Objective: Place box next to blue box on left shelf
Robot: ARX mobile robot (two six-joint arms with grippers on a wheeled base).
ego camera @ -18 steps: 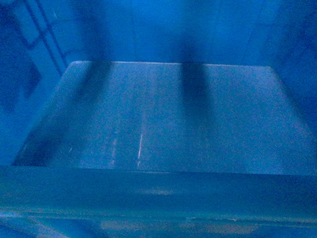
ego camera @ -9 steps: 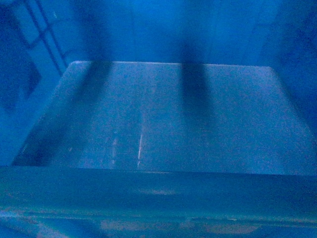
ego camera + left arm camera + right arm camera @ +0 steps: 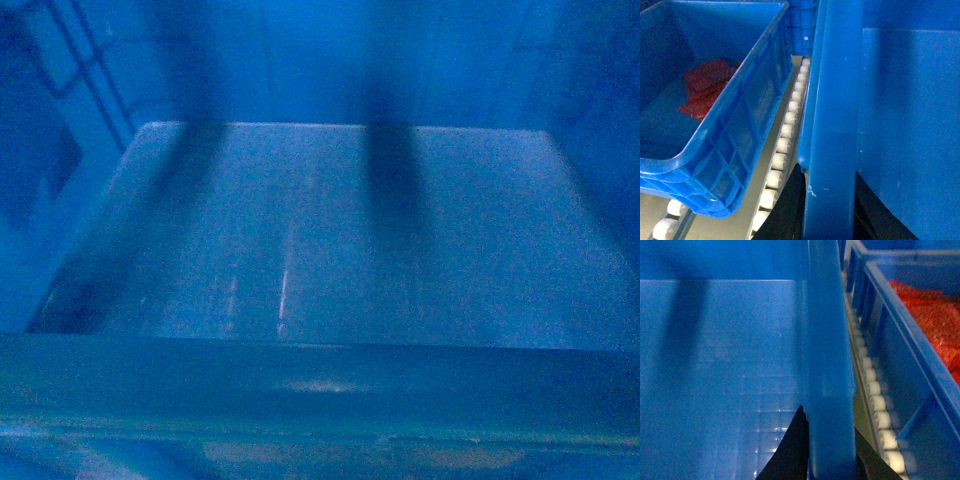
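The box (image 3: 330, 240) fills the head view: its pale, scuffed floor lies open, two dark bands of shadow run across it from the far wall, and its thick near rim crosses the bottom of the view.

In the left wrist view the left gripper (image 3: 815, 200) straddles the box's left rim, one dark finger (image 3: 785, 210) outside the wall and the other inside, so the jaws are clenched on that rim. Just beside this wall, on the left shelf (image 3: 785, 135), runs a row of small white rollers. Beyond the rollers sits a second blue crate (image 3: 735, 125) with ribbed walls, close to the box but apart from it; red material (image 3: 702, 90) lies on its floor.

In the right wrist view the right gripper (image 3: 827, 450) grips the box's right rim the same way, with a dark finger (image 3: 790, 450) on the inner side and another outside. Another row of white rollers (image 3: 875, 400) runs along this side, and past it stands a third blue crate (image 3: 895, 340) holding orange-red material (image 3: 930, 315).
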